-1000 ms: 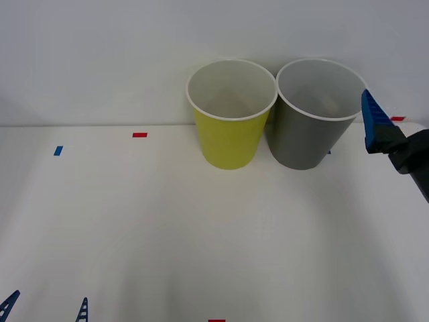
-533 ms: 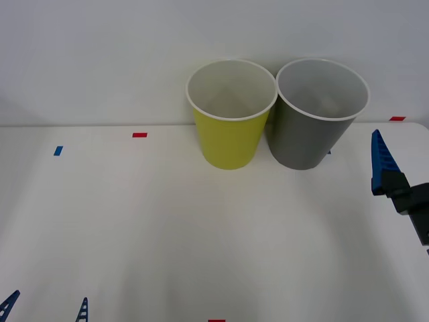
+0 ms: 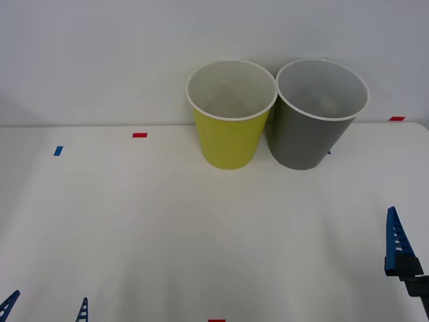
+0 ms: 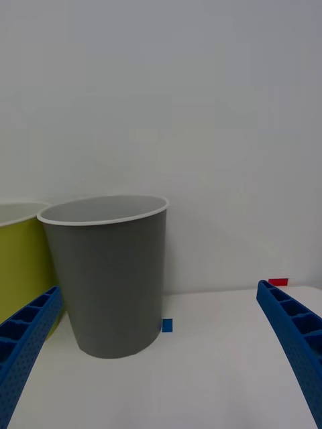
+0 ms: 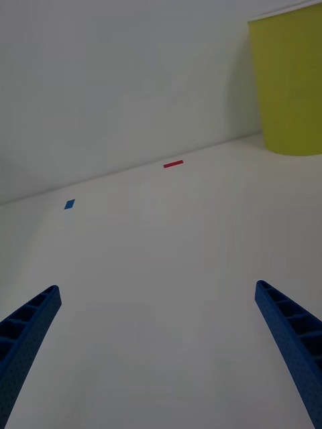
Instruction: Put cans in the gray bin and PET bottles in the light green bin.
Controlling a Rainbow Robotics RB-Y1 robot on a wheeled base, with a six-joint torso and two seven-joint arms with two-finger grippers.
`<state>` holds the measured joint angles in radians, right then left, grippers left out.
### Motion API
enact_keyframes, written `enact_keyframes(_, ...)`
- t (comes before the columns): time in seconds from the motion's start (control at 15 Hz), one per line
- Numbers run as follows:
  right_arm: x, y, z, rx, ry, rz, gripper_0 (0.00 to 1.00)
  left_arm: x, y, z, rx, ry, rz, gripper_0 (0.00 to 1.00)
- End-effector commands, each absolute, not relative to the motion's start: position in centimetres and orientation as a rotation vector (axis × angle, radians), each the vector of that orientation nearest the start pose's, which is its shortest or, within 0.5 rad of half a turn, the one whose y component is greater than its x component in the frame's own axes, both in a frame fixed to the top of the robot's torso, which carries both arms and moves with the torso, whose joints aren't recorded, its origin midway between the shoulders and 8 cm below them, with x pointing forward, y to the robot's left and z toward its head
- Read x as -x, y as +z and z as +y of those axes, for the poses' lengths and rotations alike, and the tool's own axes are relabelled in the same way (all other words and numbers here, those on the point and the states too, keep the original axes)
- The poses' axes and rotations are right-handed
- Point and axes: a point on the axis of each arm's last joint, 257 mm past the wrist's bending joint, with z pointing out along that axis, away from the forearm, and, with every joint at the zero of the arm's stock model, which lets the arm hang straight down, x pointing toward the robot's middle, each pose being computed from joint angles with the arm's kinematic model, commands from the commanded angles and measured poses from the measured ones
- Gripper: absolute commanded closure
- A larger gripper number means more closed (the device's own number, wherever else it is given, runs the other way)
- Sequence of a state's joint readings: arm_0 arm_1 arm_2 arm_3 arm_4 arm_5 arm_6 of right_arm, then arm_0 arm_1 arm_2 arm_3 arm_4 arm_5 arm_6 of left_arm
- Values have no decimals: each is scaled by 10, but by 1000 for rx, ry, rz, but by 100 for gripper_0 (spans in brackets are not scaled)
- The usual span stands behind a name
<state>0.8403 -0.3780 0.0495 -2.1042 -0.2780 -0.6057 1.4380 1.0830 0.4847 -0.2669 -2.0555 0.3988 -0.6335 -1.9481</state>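
Note:
The light green bin (image 3: 229,137) and the gray bin (image 3: 307,141) stand upright side by side at the back of the white table, touching. Both show pale insides. The cans and PET bottles are out of view. My right gripper (image 4: 158,288) is open and holds nothing; it faces the gray bin (image 4: 114,281) from well in front of it. One of its blue fingers (image 3: 394,243) shows at the table's near right. My left gripper (image 3: 47,303) sits open at the near left edge, far from the bins, with nothing between its fingers (image 5: 285,335).
Small tape marks lie on the table (image 3: 167,221): a red one (image 3: 139,135) and a blue one (image 3: 57,151) at the back left, a red one (image 3: 397,119) at the back right, and a blue one (image 4: 167,325) by the gray bin's foot. A pale wall rises behind the bins.
My right gripper has drawn back from beside the gray bin's rim to the near right corner of the table. The left gripper and both bins have stayed still.

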Motion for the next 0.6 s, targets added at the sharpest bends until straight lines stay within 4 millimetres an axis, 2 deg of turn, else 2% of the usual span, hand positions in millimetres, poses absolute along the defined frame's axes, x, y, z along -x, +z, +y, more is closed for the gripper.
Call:
enact_keyframes(0.07, -263, -178, -335, -75, -2, 1332, 0, -210, -249, 286, -188, 177, 1606, 0)
enact_keyframes(0.2, -246, -191, -338, -105, -17, 1373, 0, -210, -249, 286, -188, 177, 1606, 0)
enact_keyframes(0.6, -215, -216, -324, -119, -8, 1466, 0, -210, -249, 286, -188, 177, 1606, 0)
